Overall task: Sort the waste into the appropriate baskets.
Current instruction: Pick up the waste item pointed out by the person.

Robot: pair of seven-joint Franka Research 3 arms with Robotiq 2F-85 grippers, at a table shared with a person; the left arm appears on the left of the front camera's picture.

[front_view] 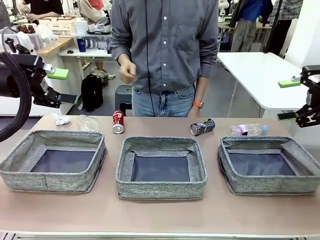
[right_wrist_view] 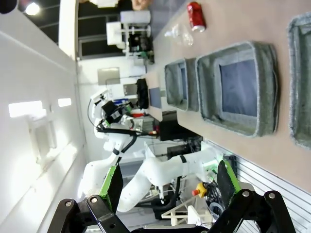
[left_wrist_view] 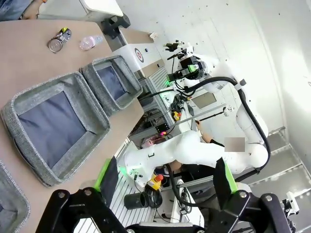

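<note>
Hovering high at either side of the table, left gripper and right gripper gape, holding nothing

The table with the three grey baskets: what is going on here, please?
Nothing is handled yet. The left gripper and the right gripper hang open and empty at the sides of the table. The three grey woven fabric baskets hold nothing. Behind them lie a small white paper wad, a crumpled clear plastic bottle, a red drink can, a black-and-silver drink can on its side, and a clear plastic bottle with a pinkish label. A person stands at the far side, touching none.
</note>
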